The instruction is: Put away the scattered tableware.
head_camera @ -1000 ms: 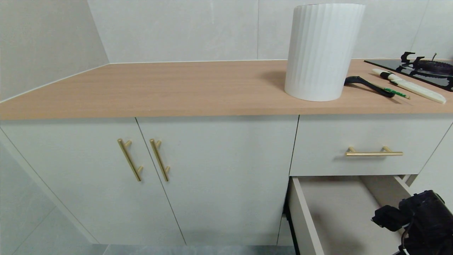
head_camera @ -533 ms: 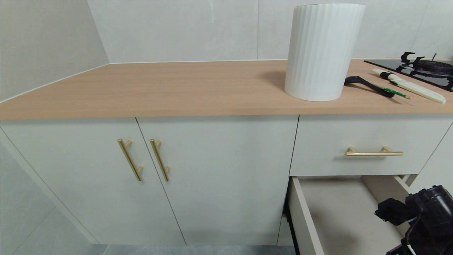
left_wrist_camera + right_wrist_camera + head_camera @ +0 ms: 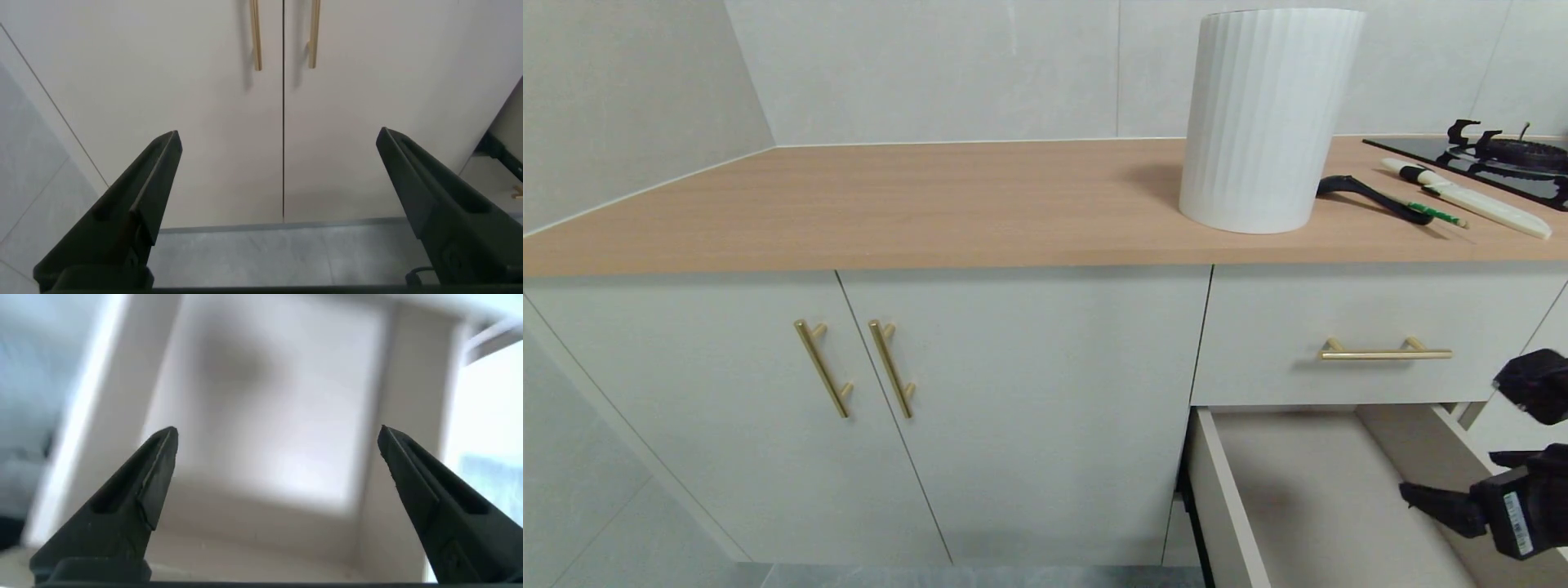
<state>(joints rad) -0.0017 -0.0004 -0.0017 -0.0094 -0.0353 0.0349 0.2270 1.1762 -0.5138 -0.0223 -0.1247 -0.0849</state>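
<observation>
1. Surface [image 3: 915, 204]: a wood-grain top that runs along a pale tiled wall [image 3: 931, 65] into a corner at the left. Its left and middle stretch is bare board.
2. Ribbed white container [image 3: 1262, 122]: tall and upright, standing on the right part of the surface.
3. Black-handled utensil [image 3: 1376, 200]: lies flat just right of the container, with one end hidden behind it.
4. Green stick [image 3: 1439, 215]: thin, lying beside the far tip of the black handle. Whether they touch cannot be told.
5. White knife [image 3: 1474, 200]: lies flat on the surface to the right of the stick, between it and the hob.
6. Hob [image 3: 1486, 159]: a black glass plate with a pan support, at the far right rear of the surface.
7. Cabinet doors [image 3: 1029, 408]: a pale pair below the surface, both closed, with two gold bar handles [image 3: 822, 367] side by side.
8. Upper drawer [image 3: 1339, 310]: closed, with a gold bar pull.
9. Lower drawer [image 3: 1307, 490]: pulled out beneath the upper one. The part of its pale interior that shows is bare.
10. Floor [image 3: 286, 253]: grey tile at the foot of the cabinet.
11. Right claw [image 3: 276, 434]: released, with its fingers spread wide, held over the open lower drawer.
12. Left claw [image 3: 278, 135]: released, with its fingers spread wide, low in front of the closed doors and facing them.
</observation>
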